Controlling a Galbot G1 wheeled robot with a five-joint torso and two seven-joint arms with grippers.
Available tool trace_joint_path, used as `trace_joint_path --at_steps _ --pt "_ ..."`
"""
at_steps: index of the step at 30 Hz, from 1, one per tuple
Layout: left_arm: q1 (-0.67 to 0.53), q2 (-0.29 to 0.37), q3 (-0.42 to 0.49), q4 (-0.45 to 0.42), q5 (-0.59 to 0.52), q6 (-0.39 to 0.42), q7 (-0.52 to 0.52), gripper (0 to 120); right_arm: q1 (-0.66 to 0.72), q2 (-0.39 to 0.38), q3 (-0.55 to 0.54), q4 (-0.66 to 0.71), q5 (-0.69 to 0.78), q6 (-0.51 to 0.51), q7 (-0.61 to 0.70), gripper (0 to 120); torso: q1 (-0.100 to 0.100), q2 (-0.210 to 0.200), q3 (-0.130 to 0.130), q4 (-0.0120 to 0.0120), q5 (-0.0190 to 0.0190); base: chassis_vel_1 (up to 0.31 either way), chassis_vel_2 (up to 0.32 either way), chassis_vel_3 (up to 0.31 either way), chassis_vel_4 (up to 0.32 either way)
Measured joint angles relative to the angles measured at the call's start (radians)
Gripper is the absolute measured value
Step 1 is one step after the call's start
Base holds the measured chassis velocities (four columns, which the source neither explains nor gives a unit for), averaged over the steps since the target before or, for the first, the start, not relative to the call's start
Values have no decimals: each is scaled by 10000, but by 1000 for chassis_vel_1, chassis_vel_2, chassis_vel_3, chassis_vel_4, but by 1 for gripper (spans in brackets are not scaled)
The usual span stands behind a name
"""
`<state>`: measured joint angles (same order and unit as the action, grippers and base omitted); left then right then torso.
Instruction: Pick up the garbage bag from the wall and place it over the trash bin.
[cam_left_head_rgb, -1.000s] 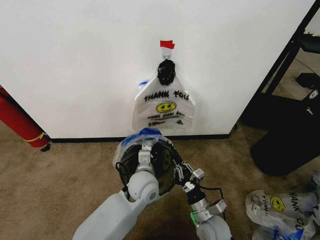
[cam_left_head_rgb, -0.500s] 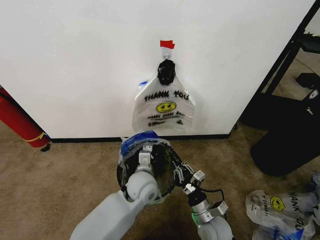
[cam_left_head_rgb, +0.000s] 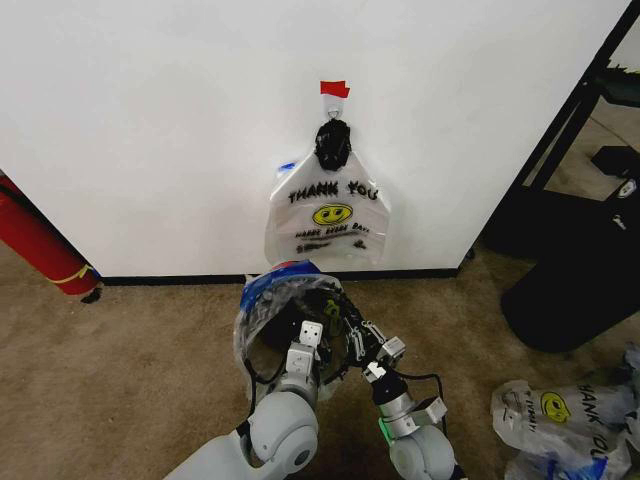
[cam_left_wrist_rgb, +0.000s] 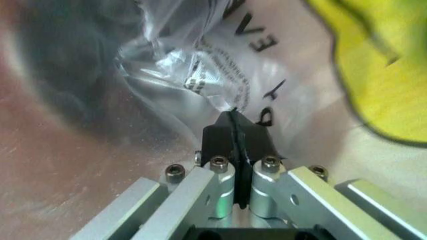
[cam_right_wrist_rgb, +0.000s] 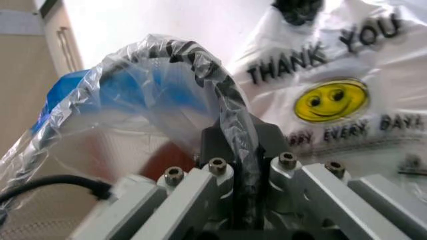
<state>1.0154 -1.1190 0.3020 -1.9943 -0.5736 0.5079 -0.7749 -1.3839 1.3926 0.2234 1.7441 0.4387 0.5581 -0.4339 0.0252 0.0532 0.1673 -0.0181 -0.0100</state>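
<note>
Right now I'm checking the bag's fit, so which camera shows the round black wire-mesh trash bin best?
The head view: the round black wire-mesh trash bin sits whole on the carpet, with a translucent plastic bag over its rim. The right wrist view shows just an arc of rim under plastic. In the left wrist view I cannot make the bin out.

At lower centre we see both arms crowding the round black wire-mesh trash bin (cam_left_head_rgb: 290, 335), draped in thin translucent plastic. Bare brown carpet (cam_left_head_rgb: 130, 360) lies open at lower left. A red cylinder (cam_left_head_rgb: 40, 245) blocks the left edge, and black furniture (cam_left_head_rgb: 580, 250) blocks the right.
</note>
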Motion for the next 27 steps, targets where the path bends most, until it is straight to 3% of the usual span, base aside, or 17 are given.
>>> trace_joint_path --at_steps 12,18,23,27 --pt "-634 -222 -395 914 734 -223 -86 0 -206 -73 65 298 -185 292 -488 1 0 0 0 -1 -1 0 0 0 0" --pt "-287 32 -483 138 1073 -789 588 0 -24 -73 83 -31 339 183 274 1 0 0 0 -1 1 0 0 0 0" --pt "1345 663 -106 -944 2320 -2005 2514 0 317 -39 -37 -247 2149 -577 1778 1 0 0 0 2 0 0 0 0 0" --pt "1838 860 -93 -1194 2800 -2305 2976 8 354 -64 -69 -236 2652 -820 2083 1 0 0 0 1 0 0 0 0 0"
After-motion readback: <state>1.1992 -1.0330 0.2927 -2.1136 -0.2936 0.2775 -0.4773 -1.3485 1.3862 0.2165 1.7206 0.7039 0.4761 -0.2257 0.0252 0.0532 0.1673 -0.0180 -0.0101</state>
